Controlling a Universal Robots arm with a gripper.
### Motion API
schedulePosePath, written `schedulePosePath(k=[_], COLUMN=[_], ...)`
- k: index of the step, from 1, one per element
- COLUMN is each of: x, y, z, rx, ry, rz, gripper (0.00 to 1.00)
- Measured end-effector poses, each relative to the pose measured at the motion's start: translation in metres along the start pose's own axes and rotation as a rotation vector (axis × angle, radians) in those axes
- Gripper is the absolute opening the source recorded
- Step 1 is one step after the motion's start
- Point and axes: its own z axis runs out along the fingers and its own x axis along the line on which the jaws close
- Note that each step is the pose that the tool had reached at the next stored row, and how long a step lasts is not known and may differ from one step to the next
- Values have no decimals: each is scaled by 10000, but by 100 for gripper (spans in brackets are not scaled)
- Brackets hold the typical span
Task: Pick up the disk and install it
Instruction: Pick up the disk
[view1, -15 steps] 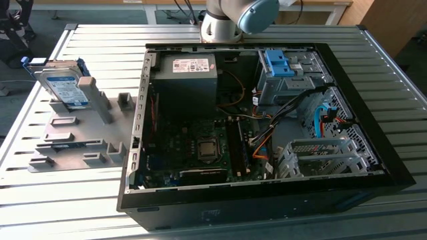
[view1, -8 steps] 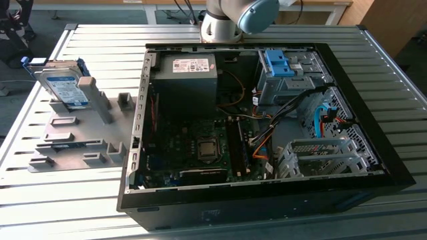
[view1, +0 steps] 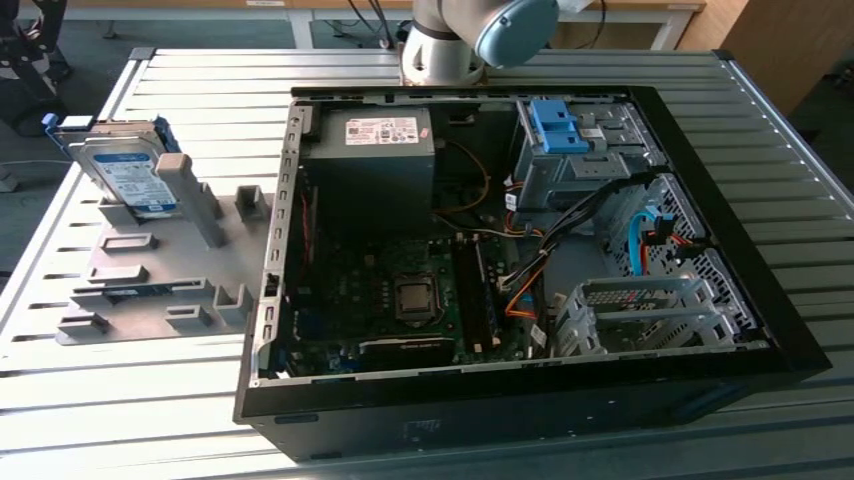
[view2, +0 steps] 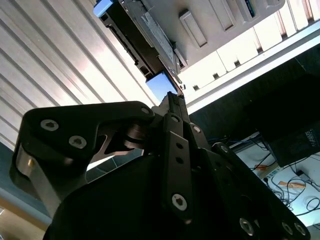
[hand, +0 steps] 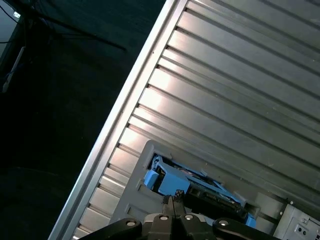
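Silver disk (view1: 123, 175) not yet picked up, nothing installed.
In exterior view, from its left: disk is seen propped on edge in a grey holder fixture (view1: 147, 290) on the ribbed metal bench (view1: 200, 70), w/ blue carrier frame round its edges. Open PC case (view1: 534, 400) is set just beside the fixture. Its grey drive cage (view1: 647, 305), toward exterior view's right, is judged empty. In second wrist view the hand (view2: 172, 98) is seen clenched on nothing, tips together, aimed at the disk but apart from it. Approach is judged not yet underway. Grasp, carry & install are all left to do.
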Motion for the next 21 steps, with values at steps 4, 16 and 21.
schedulePosePath(k=[4, 16, 21], x=[0, 0, 0], y=[0, 0, 0], z=[0, 0, 0], rx=[-1, -6, -8], ry=[3, 13, 17], rz=[-118, -464, -610], gripper=[11, 11, 11])
